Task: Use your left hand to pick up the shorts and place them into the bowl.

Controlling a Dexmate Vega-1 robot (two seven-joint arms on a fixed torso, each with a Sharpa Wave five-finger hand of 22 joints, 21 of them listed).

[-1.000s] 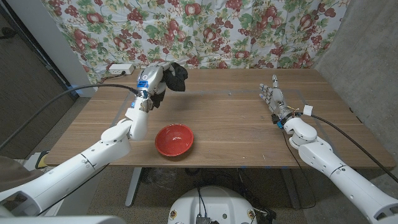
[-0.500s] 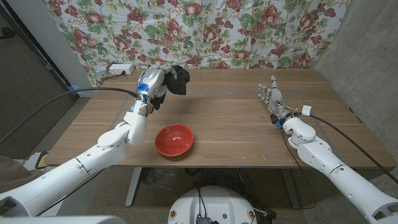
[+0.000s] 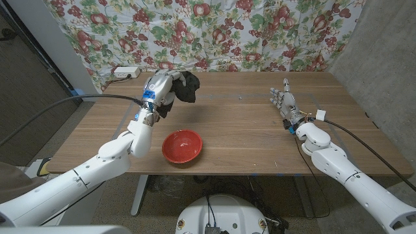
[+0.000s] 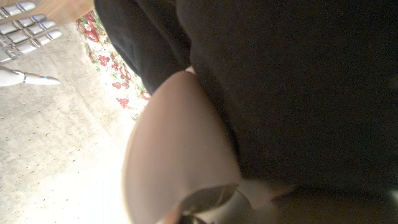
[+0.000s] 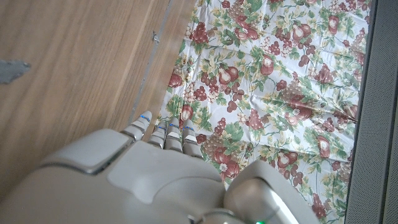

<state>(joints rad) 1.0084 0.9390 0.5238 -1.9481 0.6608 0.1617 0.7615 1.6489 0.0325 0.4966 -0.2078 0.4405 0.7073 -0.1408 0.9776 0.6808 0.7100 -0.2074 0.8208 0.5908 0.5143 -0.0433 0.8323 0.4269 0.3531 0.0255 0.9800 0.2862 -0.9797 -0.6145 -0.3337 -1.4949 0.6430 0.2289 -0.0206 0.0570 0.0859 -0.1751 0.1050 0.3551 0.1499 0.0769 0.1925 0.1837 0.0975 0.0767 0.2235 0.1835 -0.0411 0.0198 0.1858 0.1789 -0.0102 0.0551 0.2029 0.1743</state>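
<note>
My left hand (image 3: 162, 88) is raised above the far left part of the table and grips the black shorts (image 3: 186, 86), which bunch and hang from its fingers. In the left wrist view the dark cloth of the shorts (image 4: 292, 87) presses close against the lens. The red bowl (image 3: 182, 145) stands on the table nearer the front edge, below and slightly right of the held shorts, with nothing in it. My right hand (image 3: 285, 101) stays at the right side of the table, fingers straight and holding nothing; its back (image 5: 143, 180) shows in the right wrist view.
A floral cloth (image 3: 214, 32) hangs behind the wooden table (image 3: 240, 130). A white power strip (image 3: 127, 71) lies at the far left corner. A small white tag (image 3: 322, 115) lies by my right wrist. A grey wall stands at the right.
My left hand has carried the shorts a little to the right and kept them raised. The right hand has not moved.
</note>
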